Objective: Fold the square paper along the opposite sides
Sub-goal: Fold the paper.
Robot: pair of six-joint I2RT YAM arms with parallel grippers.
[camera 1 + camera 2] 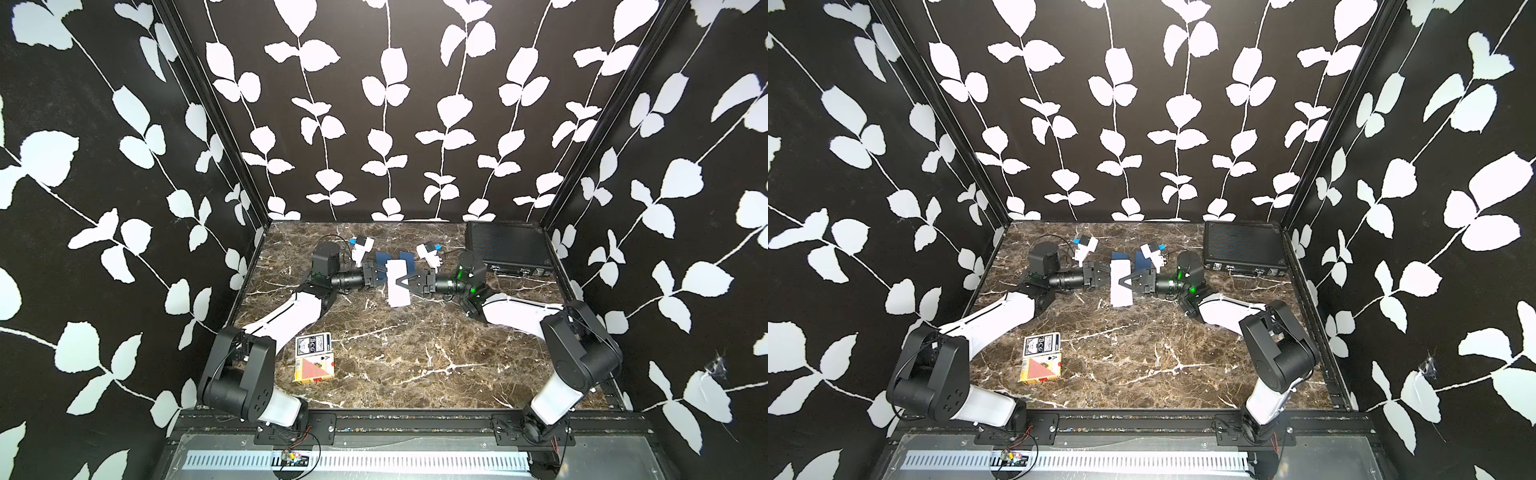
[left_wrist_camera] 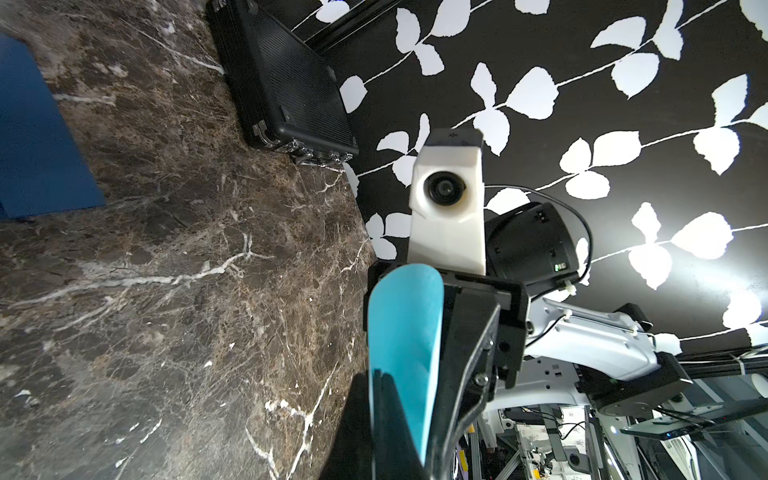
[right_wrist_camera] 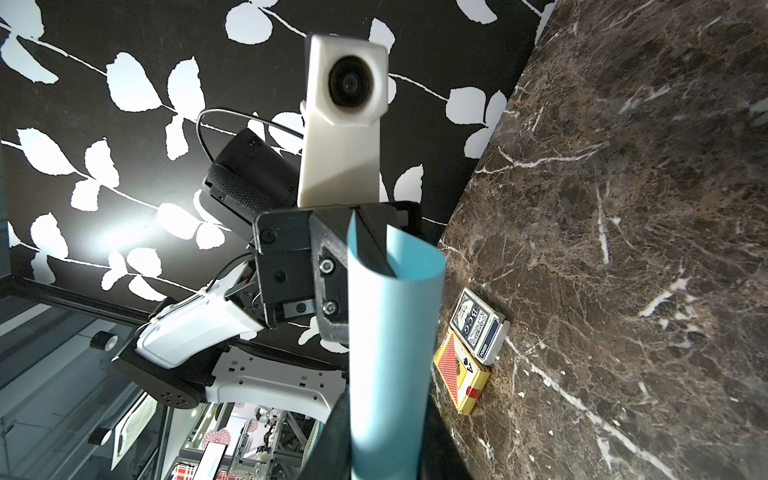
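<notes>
The left pincer (image 1: 380, 274) and the right pincer (image 1: 399, 283) meet tip to tip over the far middle of the marble worktop (image 1: 415, 353). Their arms reach in from opposite sides. The square paper (image 1: 400, 297) hangs between them. It looks nearly white in both top views (image 1: 1121, 297) and pale blue in the wrist views.

The left pincer is pressed together on one edge of the paper. In the right wrist view the sheet (image 3: 386, 353) curls round one of that pincer's fingers, with the other finger outside the curl. In the left wrist view the paper (image 2: 405, 332) bows into a rounded loop that ends against the right pincer's body.

The right pincer lies across most of the sheet's width, and the paper passes between its jaws. Whether they actually clamp it, I cannot tell.

Just beyond both pincers, toward the back wall, two dark blue sheets (image 1: 381, 257) (image 1: 407, 258) lie flat on the worktop. A black case (image 1: 507, 249) sits behind the right pincer's arm in the far corner. Well to the near side of the left pincer, beside its arm, a blue card deck (image 1: 312, 345) and a red card deck (image 1: 313, 369) lie next to each other.
</notes>
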